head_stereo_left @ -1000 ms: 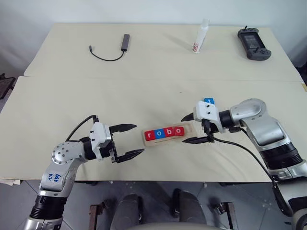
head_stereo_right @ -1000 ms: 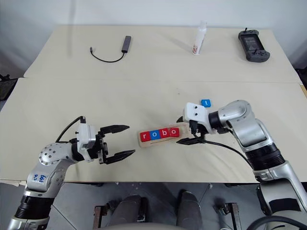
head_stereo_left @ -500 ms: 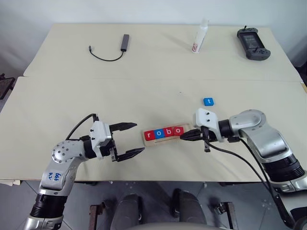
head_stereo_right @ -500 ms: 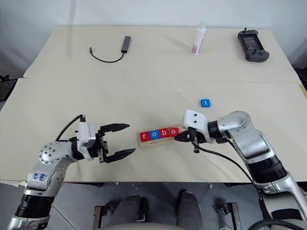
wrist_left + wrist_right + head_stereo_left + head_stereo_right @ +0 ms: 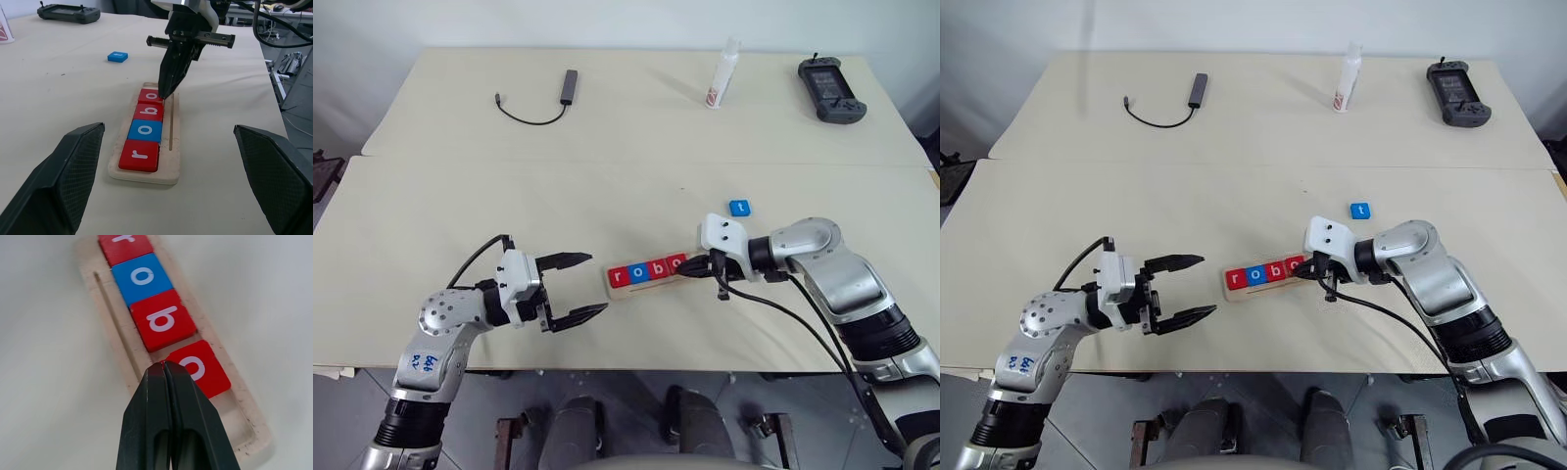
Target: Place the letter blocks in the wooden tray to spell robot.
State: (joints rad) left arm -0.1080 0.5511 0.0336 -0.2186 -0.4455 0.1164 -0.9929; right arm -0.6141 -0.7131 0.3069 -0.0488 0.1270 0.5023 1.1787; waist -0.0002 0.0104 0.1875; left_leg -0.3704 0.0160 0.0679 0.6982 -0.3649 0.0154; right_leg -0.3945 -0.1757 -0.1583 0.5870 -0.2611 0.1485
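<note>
Left wrist view: wooden tray (image 5: 173,147) holds r-o-b-o; right gripper (image 5: 166,90) pressed together, left spread.

A wide cream-coloured bench (image 5: 607,127), made of two tops joined along a seam, stands against a plain pale wall (image 5: 558,20). Grey floor (image 5: 342,411) shows below its near edge.

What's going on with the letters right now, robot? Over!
Right gripper shut, tips at second red o block in wooden tray. Left gripper open, empty. Blue t block on table, outside tray. Nothing blocking.
</note>
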